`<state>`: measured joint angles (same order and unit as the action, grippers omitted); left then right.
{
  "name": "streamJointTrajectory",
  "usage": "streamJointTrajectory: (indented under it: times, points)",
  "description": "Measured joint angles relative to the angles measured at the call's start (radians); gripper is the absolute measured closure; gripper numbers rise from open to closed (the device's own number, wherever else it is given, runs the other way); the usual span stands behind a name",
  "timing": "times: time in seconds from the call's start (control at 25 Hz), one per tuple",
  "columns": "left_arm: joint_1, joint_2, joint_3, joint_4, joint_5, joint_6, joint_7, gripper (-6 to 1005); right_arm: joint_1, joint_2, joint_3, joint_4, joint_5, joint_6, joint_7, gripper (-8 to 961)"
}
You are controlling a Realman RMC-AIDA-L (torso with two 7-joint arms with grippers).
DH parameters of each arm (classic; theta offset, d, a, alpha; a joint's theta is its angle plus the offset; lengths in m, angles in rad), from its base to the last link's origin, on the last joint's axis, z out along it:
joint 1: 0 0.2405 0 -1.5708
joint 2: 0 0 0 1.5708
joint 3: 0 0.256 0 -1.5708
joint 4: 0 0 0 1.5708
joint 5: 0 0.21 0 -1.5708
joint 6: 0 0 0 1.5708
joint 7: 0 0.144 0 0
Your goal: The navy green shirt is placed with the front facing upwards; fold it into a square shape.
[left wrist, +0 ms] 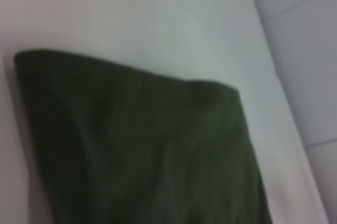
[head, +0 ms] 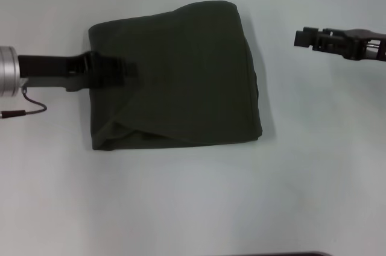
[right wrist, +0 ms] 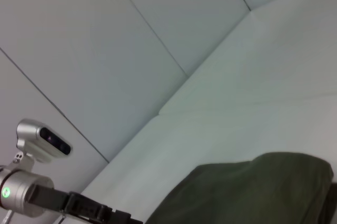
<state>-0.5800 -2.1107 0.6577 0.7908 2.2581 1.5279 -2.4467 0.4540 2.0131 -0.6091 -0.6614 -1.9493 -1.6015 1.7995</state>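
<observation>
- The navy green shirt [head: 181,75], a large dark olive-green cotton garment, lies folded into a rough, slightly skewed square on the pale, plain surface [head: 193,208]; no lettering or label shows on the upturned side.
- A diagonal fold edge crosses the lower part of the cloth, and the right side bulges in a rounded, layered fold.
- The left gripper [head: 111,70], black on a silver wrist, reaches in from the left over the shirt's left edge. Its jaws are blurred there; they hover above the cloth, not pinching it, and I cannot tell whether they are standing apart.
- From the left wrist view, the shirt [left wrist: 142,150] fills the space just beyond those jaws, its folded edge running against the surface.
- The right gripper [head: 307,38], a black frame, hangs well clear of the shirt's right side, above bare surface; the state of its jaws cannot be told, and nothing is seen in them.
</observation>
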Motion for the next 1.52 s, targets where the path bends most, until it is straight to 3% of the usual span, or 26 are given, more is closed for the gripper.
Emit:
streamJointTrajectory:
  times: [0.2,0.44,0.72,0.8,0.84,0.88,1.04,1.16,1.52]
  points:
    - [0.011,0.007,-0.026,0.018,0.000,0.045,0.038,512,0.025,-0.002,-0.018,0.000,-0.119,-0.002,0.090,457]
    - [0.051,0.032,-0.064,0.088,0.010,0.182,0.074,512,0.065,-0.028,-0.040,0.000,-0.277,-0.012,0.200,457]
    - [0.105,0.034,-0.130,0.122,0.019,0.213,0.083,513,0.103,-0.029,-0.067,0.008,-0.331,-0.051,0.273,457]
    - [0.110,0.032,-0.135,0.122,0.019,0.214,0.089,513,0.122,-0.024,-0.098,0.012,-0.345,-0.058,0.329,457]
    - [0.113,0.031,-0.137,0.123,0.019,0.216,0.096,513,0.139,-0.009,-0.132,0.013,-0.361,-0.057,0.369,457]
    - [0.113,0.031,-0.137,0.123,0.019,0.216,0.096,513,0.139,-0.009,-0.132,0.013,-0.361,-0.057,0.369,457]
    - [0.115,0.030,-0.141,0.121,0.020,0.217,0.112,513,0.159,0.028,-0.163,0.015,-0.384,-0.041,0.399,457]
    - [0.115,0.030,-0.142,0.119,0.020,0.217,0.122,513,0.165,0.042,-0.165,0.027,-0.391,-0.026,0.404,457]
    - [0.117,0.028,-0.142,0.114,0.018,0.218,0.131,513,0.160,0.038,-0.144,0.046,-0.384,0.004,0.417,457]
